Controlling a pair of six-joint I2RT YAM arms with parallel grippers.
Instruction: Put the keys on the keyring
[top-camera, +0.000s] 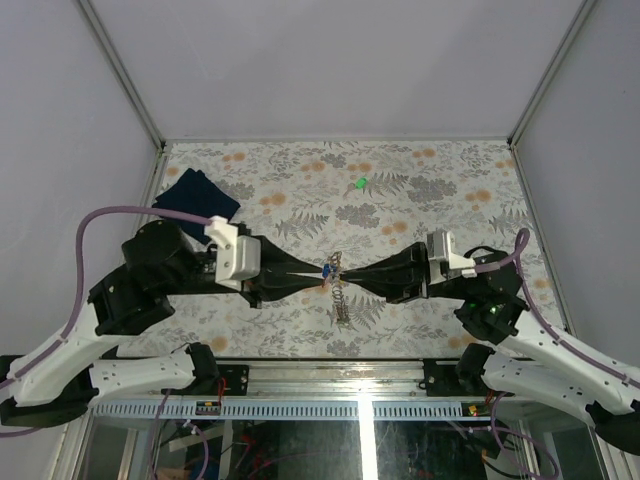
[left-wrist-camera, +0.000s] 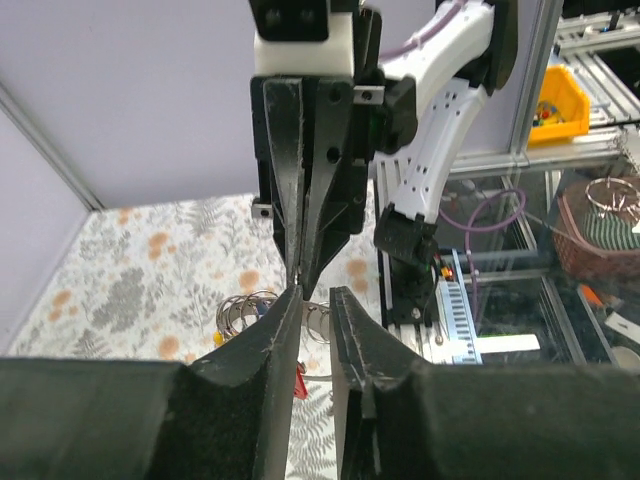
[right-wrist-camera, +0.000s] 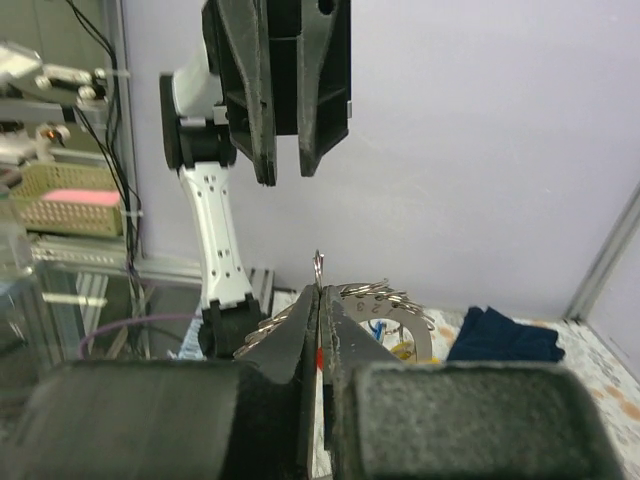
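Observation:
My right gripper (top-camera: 346, 272) is shut on the thin silvery keyring (right-wrist-camera: 318, 263), which sticks up edge-on between its tips (right-wrist-camera: 320, 290). A cluster of metal rings (right-wrist-camera: 400, 300) with blue (right-wrist-camera: 375, 326) and yellow tags hangs behind it. The short chain (top-camera: 340, 298) trails toward the near edge. My left gripper (top-camera: 322, 271) faces it tip to tip, jaws a little apart and empty (left-wrist-camera: 318, 292). A red key tag (left-wrist-camera: 299, 381) hangs below the left fingers. A green key (top-camera: 359, 183) lies alone on the far table.
A dark blue folded cloth (top-camera: 195, 195) lies at the far left, behind the left arm. The floral table cover (top-camera: 440, 190) is walled by grey panels on three sides. A metal frame rail (top-camera: 330, 375) runs along the near edge.

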